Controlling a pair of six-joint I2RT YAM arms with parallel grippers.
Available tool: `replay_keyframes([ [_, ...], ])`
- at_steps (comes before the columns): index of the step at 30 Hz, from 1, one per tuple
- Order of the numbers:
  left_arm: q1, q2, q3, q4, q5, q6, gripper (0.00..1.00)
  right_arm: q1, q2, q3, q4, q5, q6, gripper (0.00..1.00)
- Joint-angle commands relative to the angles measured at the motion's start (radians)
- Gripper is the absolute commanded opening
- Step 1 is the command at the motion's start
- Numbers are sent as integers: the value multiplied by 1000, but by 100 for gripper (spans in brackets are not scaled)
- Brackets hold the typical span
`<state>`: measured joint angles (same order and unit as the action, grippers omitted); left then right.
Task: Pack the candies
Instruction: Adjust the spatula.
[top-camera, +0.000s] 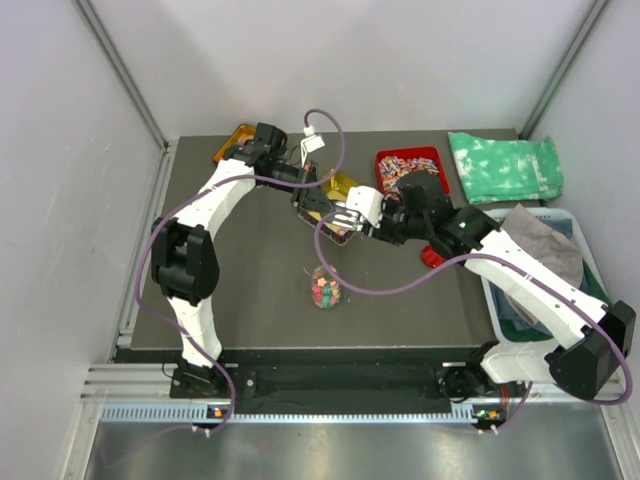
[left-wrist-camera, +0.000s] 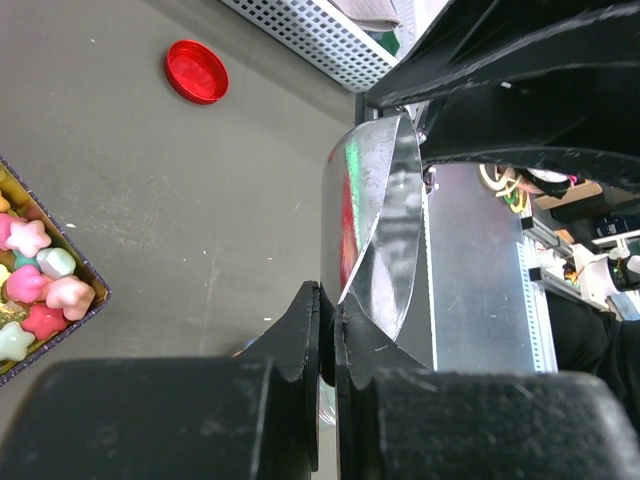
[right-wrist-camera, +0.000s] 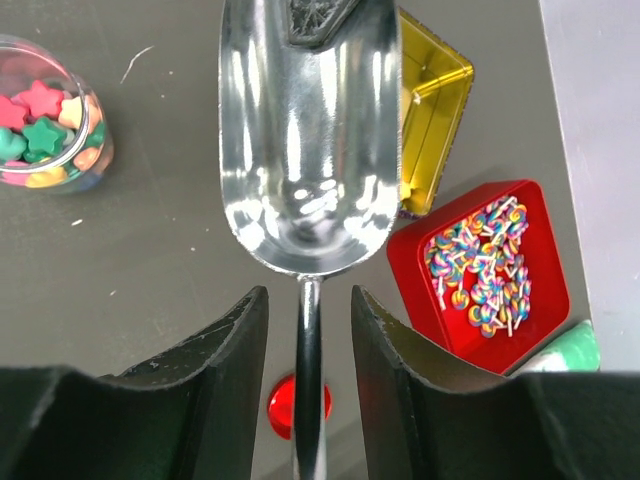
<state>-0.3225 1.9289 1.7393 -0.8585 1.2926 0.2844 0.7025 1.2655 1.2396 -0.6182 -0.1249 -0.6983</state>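
The candies are small star-shaped sweets in pink, green, yellow and red. Some lie in a dark tray (left-wrist-camera: 88, 300) at the left of the left wrist view, candies (left-wrist-camera: 35, 285). Others fill a clear jar (right-wrist-camera: 50, 130), also seen mid-table as jar (top-camera: 325, 290). A shiny metal scoop (right-wrist-camera: 305, 150) hangs empty between the two arms. My left gripper (left-wrist-camera: 328, 300) is shut on the scoop's front rim (left-wrist-camera: 375, 230). My right gripper (right-wrist-camera: 308, 300) is open, its fingers on either side of the scoop's handle (right-wrist-camera: 310, 380) with a gap on each side.
A red tray (right-wrist-camera: 540, 310) of striped lollipops and a yellow tray (right-wrist-camera: 440, 100) sit beyond the scoop. A red lid (left-wrist-camera: 196, 71) lies on the table under the handle. An orange tray (top-camera: 235, 140) is far left, a green cloth (top-camera: 505, 165) far right, a white basket (top-camera: 585, 255) on the right.
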Motion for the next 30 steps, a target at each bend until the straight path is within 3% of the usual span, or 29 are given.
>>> replay_keyframes([
  [1, 0, -50, 3, 36, 33, -10, 0, 11, -2, -14, 55, -4, 22, 38],
  [11, 0, -51, -11, 49, 30, -17, 0, 15, 6, 8, 86, -7, 49, 35],
  [18, 0, -50, -17, 50, 30, -19, 0, 23, 17, 35, 94, -2, 52, 27],
  [28, -1, -48, -23, 50, 25, -16, 0, 34, 40, 69, 100, -1, 59, 26],
  [29, -4, -47, -24, 50, 24, -14, 0, 37, 41, 72, 100, -1, 59, 22],
  [30, -4, -45, -24, 52, 22, -16, 0, 38, 41, 73, 101, -1, 60, 7],
])
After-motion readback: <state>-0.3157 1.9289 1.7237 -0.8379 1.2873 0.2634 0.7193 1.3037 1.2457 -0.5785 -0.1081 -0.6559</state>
